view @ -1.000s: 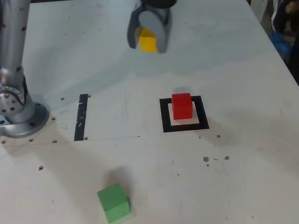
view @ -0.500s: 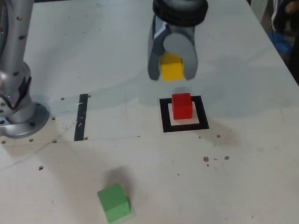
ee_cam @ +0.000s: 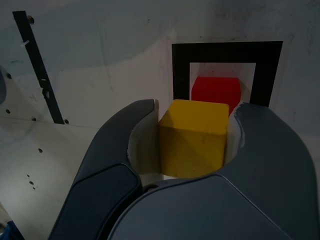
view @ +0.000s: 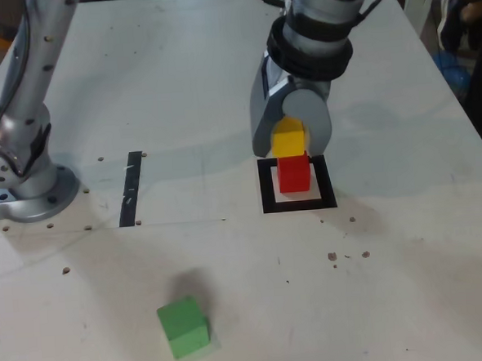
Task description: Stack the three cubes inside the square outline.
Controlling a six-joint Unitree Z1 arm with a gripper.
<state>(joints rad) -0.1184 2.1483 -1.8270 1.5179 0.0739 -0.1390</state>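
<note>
Jaws of mine (view: 293, 147) are gripping the yellow cube (view: 287, 138), one pad against each side. I am holding it close to the red cube (view: 294, 174), which is sitting inside the square outline (view: 327, 193), nearer its far edge in the exterior view. Whether the two cubes are touching I cannot tell. The wrist view is showing the red one partly hidden behind my yellow one, so I am judging that mine needs lining up before any release. To do this well, I should be matching faces and edges, shifting in small steps while keeping the cube level, then easing straight down until it is bearing fully on the red top. Opening slowly and evenly, then rising straight, should keep the pads from dragging or toppling it.

Counting up, I am seeing three cubes: one yellow, one red, one green (view: 184, 327), the last lying well apart on the worktop (view: 378, 278). One square outline is showing, and one straight black strip (view: 131, 190).
</note>
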